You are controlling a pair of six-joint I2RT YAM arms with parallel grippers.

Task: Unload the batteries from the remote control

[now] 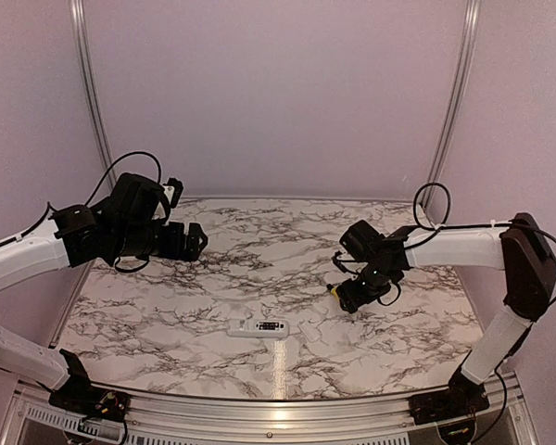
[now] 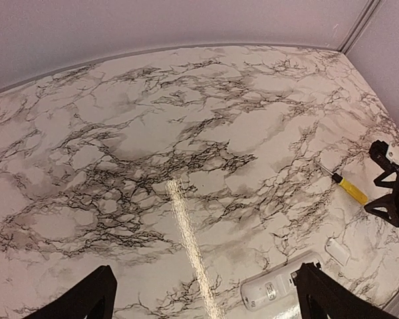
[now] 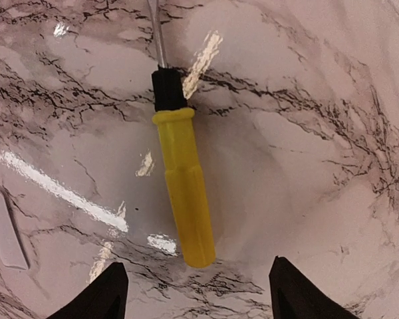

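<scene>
The remote control [image 1: 259, 327] is a slim white bar lying flat near the table's front middle, with a dark recess on its upper face. No batteries can be made out as separate things. In the left wrist view the remote control [image 2: 276, 287] lies low and right, partly behind one finger. My left gripper [image 1: 199, 239] hovers high over the left of the table, and it [image 2: 206, 296] is wide open and empty. My right gripper [image 1: 343, 297] is low at the right. It [image 3: 199, 286] is open, with the yellow handle's end just ahead of its fingertips and not held.
A yellow-handled screwdriver [image 3: 184, 193] lies on the marble top, its shaft pointing away from my right gripper. A small flat white cover piece [image 1: 312, 329] rests just right of the remote, also seen as the cover piece [image 3: 5, 229]. Walls and metal rails bound the back.
</scene>
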